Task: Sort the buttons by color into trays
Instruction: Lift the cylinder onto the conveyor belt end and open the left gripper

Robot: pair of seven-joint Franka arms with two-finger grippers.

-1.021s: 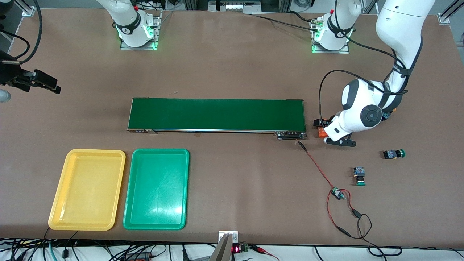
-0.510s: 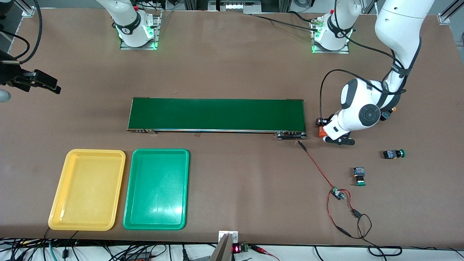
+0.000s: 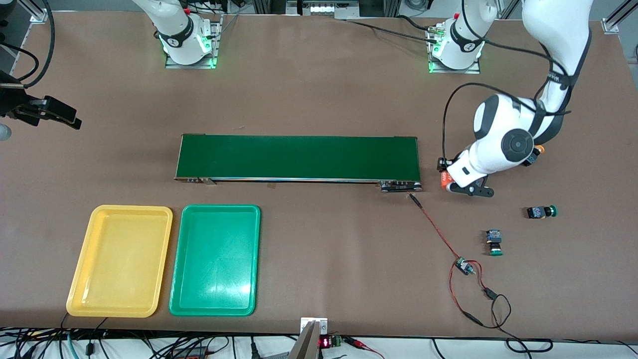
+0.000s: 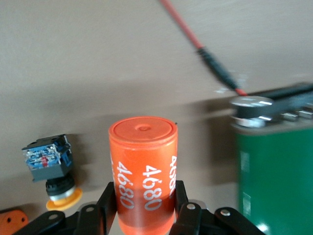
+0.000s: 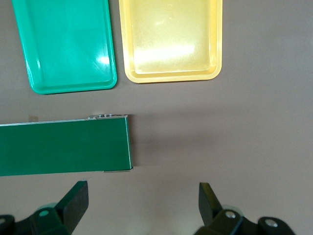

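One orange cylinder (image 4: 143,176) is on its side, clamped in the left gripper (image 3: 461,187) beside the belt (image 3: 299,157) end. Green buttons (image 3: 494,243) lie nearer the camera than the belt. Right gripper (image 5: 142,205) waits, spread wide.

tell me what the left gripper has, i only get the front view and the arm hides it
observer: The left gripper is shut on an orange cylinder with white print, not a button.
operator: any yellow button near it
observer: Yes, a yellow-capped button lies on the table beside the cylinder.
operator: right gripper open
observer: Yes, the right gripper is open and empty; it waits over the table off the conveyor belt end.
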